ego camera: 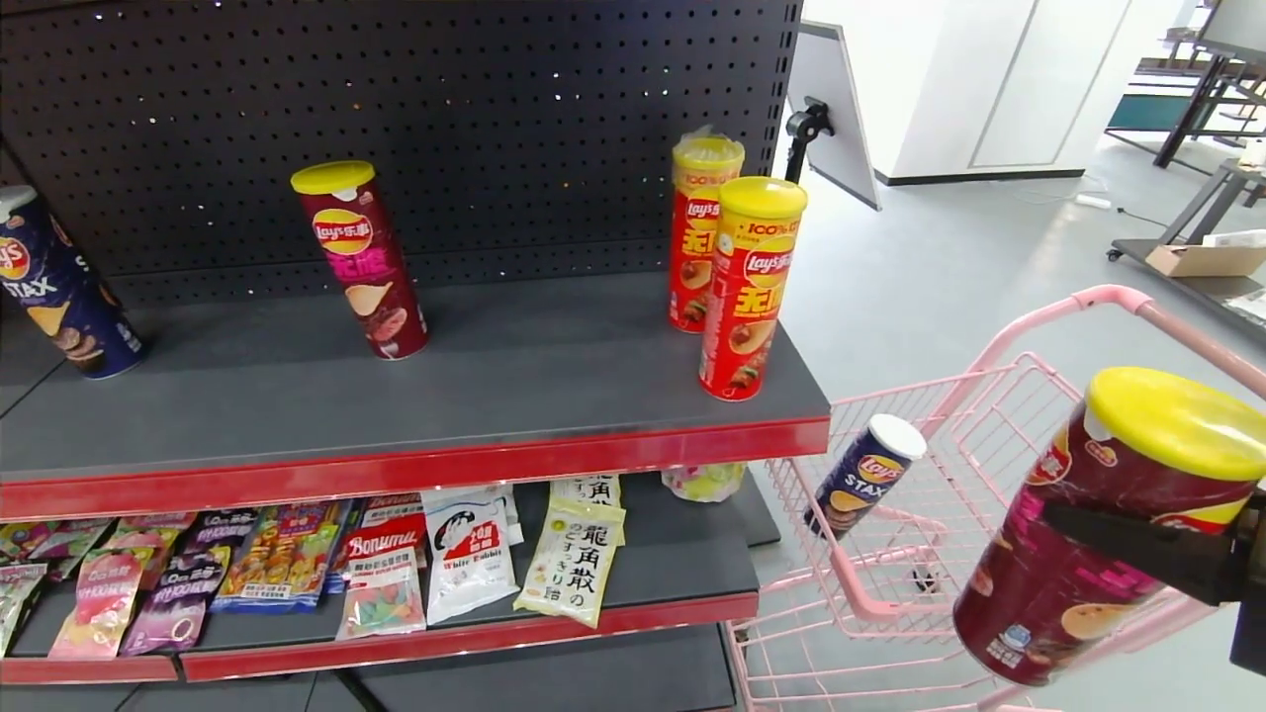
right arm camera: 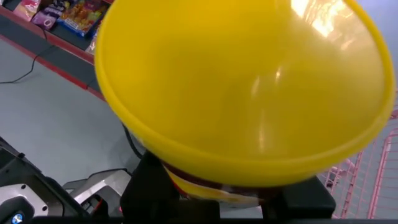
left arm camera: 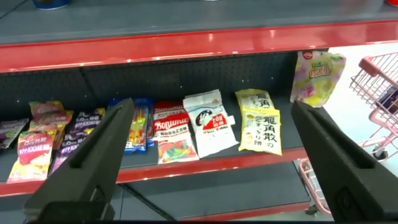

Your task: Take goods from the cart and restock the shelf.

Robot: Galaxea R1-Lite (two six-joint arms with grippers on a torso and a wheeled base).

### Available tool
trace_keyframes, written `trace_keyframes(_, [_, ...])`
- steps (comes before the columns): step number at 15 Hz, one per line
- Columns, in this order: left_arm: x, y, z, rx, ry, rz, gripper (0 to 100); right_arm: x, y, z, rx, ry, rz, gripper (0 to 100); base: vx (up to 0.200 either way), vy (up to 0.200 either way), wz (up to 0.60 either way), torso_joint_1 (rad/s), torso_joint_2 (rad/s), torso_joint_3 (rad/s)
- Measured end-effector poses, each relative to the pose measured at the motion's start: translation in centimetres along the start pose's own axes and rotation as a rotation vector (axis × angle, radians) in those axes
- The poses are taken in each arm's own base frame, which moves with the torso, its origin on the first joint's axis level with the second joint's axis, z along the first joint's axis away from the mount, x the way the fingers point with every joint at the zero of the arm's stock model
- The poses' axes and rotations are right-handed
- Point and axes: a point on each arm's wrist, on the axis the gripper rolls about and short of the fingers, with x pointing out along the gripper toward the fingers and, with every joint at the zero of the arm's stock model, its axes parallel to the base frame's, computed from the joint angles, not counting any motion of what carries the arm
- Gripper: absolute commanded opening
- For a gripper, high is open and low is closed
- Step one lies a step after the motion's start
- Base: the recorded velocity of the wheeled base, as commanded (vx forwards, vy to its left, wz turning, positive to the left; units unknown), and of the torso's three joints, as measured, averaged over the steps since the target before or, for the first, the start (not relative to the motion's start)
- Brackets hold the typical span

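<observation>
Dark grey metal shelf with red front edge (ego camera: pixel 514 396). Pink wire cart (ego camera: pixel 999 396) at its 4 o'clock. Maroon cardboard crisp can with yellow plastic lid (ego camera: pixel 1078 593) at head view's 4 o'clock, near the cart handle, clamped in right end effector (ego camera: pixel 1128 539). Left end effector (left arm camera: pixel 212 104) spread wide, facing the lower tier's snack packets (left arm camera: pixel 205 124).

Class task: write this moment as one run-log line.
right claw: shut on maroon chip can, at pink cart | left claw: open, facing lower snack shelf | in cart: blue chip can
</observation>
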Motion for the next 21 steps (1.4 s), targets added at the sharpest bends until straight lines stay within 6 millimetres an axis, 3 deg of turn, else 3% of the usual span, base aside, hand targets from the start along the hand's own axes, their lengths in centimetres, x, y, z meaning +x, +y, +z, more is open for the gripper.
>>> trace_keyframes(15, [0.0, 0.0, 0.0, -0.001, 0.000, 0.000, 100, -0.6, 0.4, -0.2, -0.041, -0.037, 0.070, 0, 0.000, 0.187, 0.00, 0.003, 0.00, 0.001])
trace_keyframes(21, [0.0, 0.0, 0.0, 0.001, 0.000, -0.001, 100, -1.3, 1.1, -0.5, -0.048, -0.091, 0.257, 0, 0.000, 0.200, 0.00, 0.004, 0.01, 0.005])
